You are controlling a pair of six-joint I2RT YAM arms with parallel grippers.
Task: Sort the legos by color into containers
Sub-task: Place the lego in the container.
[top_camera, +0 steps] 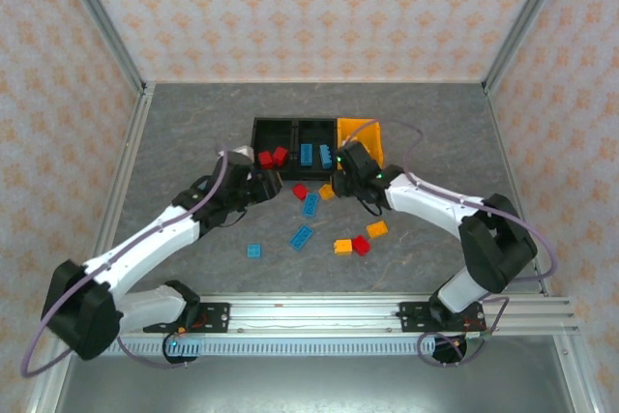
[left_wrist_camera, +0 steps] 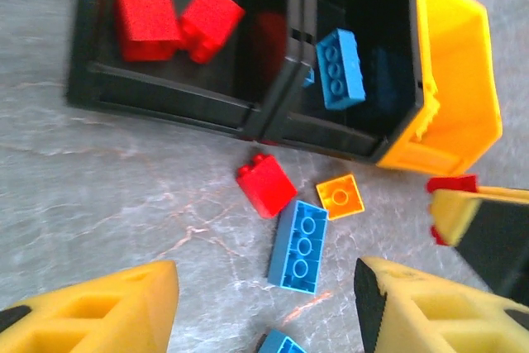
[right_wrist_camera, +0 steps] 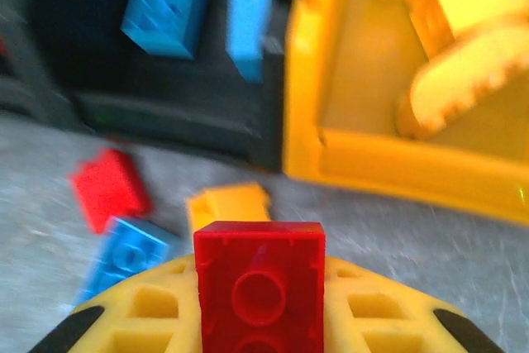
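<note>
Three joined bins sit at the back: a black bin (top_camera: pixel 263 125) with two red legos (left_wrist_camera: pixel 147 7), a black bin (top_camera: pixel 314 126) with blue legos (left_wrist_camera: pixel 339 68), and an orange-yellow bin (top_camera: pixel 360 132). My right gripper (top_camera: pixel 346 167) hovers just in front of the bins, shut on a red lego (right_wrist_camera: pixel 259 287). My left gripper (left_wrist_camera: pixel 264 307) is open well above the table, and a long blue lego (left_wrist_camera: pixel 300 245) lies just ahead of its fingers. Beside that lego lie a red lego (left_wrist_camera: pixel 266 185) and a small orange lego (left_wrist_camera: pixel 340 196).
More loose legos lie nearer the front: blue ones (top_camera: pixel 302 237) (top_camera: pixel 254 250), an orange and a red one side by side (top_camera: pixel 342 247) (top_camera: pixel 361 245), and another orange one (top_camera: pixel 376 229). The two grippers are close together in front of the bins.
</note>
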